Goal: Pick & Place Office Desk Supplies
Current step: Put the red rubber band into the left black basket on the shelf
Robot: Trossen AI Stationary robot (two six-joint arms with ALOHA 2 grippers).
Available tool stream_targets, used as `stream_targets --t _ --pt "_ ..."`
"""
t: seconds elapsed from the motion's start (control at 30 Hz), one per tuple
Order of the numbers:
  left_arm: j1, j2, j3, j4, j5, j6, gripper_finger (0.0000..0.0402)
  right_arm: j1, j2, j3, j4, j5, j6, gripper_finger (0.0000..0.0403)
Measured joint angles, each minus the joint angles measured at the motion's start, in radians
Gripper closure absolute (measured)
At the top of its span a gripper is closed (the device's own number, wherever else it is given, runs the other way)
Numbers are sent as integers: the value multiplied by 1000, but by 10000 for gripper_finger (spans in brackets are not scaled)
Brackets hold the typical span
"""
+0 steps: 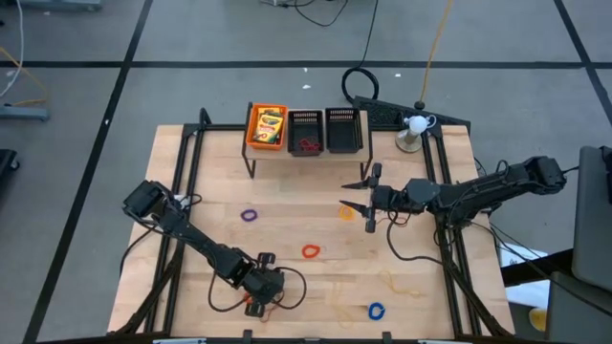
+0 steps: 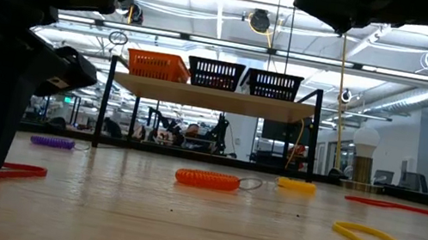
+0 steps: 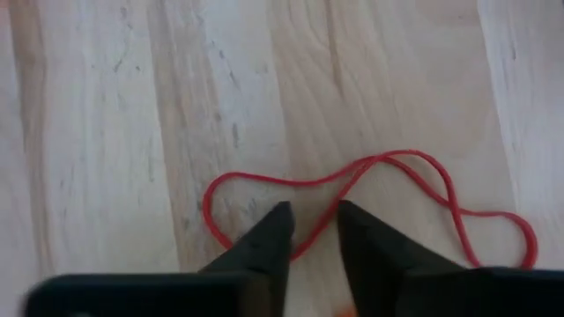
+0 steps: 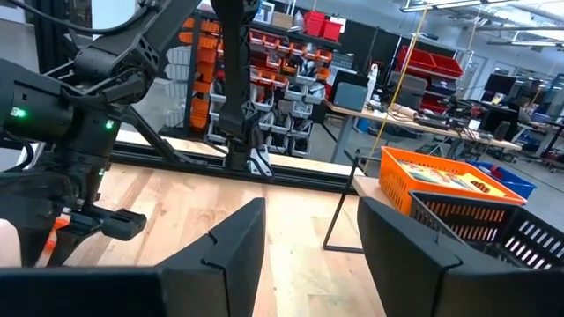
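- red band [image 3: 370,189]: a thin red loop pinched into a figure-eight, lying flat on the pale wood counter [image 1: 316,287] at the lower centre of the high view; its long axis runs across the left wrist frame.
- left gripper [image 3: 313,231]: down over the band, fingers parted by a narrow gap that straddles the strand, not clenched on it.
- right gripper [image 1: 361,195]: spread and empty, raised at centre right below the orange bin [image 1: 267,126] shelf.

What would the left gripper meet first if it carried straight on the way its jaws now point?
Most likely the thin red band. The left gripper points down at the wooden table, its jaws either side of a strand of the loop. Whether they already touch it is unclear; the tabletop lies directly beneath.
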Motion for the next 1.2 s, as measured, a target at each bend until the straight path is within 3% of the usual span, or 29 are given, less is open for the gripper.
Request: stream_targets --t 0.13,0.43,0.73,1.07,1.2 --pt "1 1 -1 7 11 0 389 0 0 0 0 0 2 232" --pt "32 -58 -8 33 -15 78 401 0 0 0 0 0 1 232" --pt "100 -276 -6 36 -167 238 401 0 0 0 0 0 -1 232" --pt "168 -529 -5 95 -480 477 401 0 0 0 0 0 -6 232" --pt "222 -587 -5 166 -539 615 401 0 0 0 1 0 -5 232"
